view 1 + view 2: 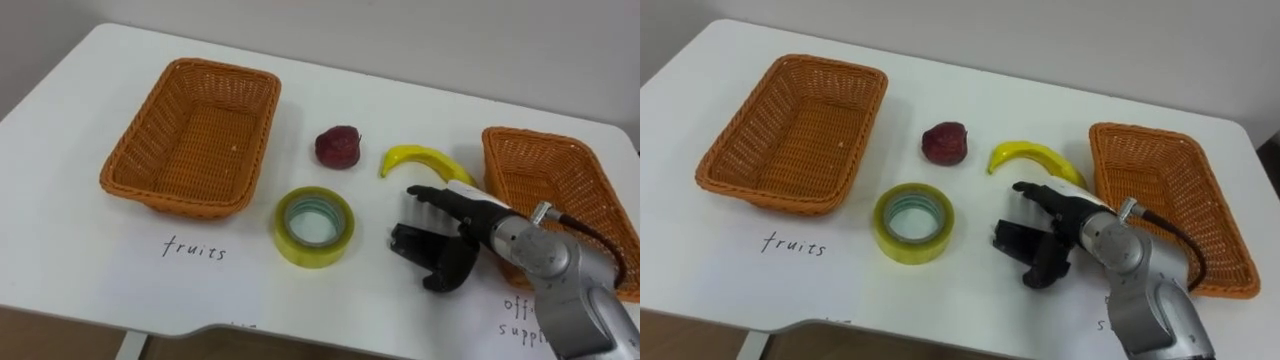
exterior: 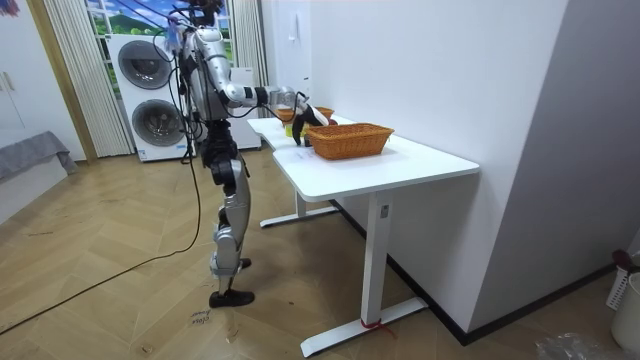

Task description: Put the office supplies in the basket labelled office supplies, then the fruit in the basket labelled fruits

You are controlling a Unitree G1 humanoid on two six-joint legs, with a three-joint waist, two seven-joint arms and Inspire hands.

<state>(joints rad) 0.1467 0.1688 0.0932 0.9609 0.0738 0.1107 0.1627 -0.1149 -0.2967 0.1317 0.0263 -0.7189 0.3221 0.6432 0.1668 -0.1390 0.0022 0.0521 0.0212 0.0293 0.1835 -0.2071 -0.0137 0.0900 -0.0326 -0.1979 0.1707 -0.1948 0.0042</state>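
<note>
My right hand (image 1: 447, 236) hovers open over the table, fingers stretched toward the left and thumb spread below, holding nothing. A yellow banana (image 1: 425, 160) lies just beyond its fingers. A dark red fruit (image 1: 338, 147) sits left of the banana. A yellow tape roll (image 1: 315, 227) lies flat to the hand's left, a short gap away. The empty wicker basket (image 1: 192, 136) stands at the left above the handwritten word "fruits" (image 1: 195, 250). A second empty wicker basket (image 1: 560, 200) stands at the right, behind my forearm.
The white table (image 1: 90, 230) has its front edge close below the tape roll. In the room view I stand at the table's (image 2: 400, 165) long front side with one arm reaching over it; washing machines (image 2: 150, 95) stand behind me.
</note>
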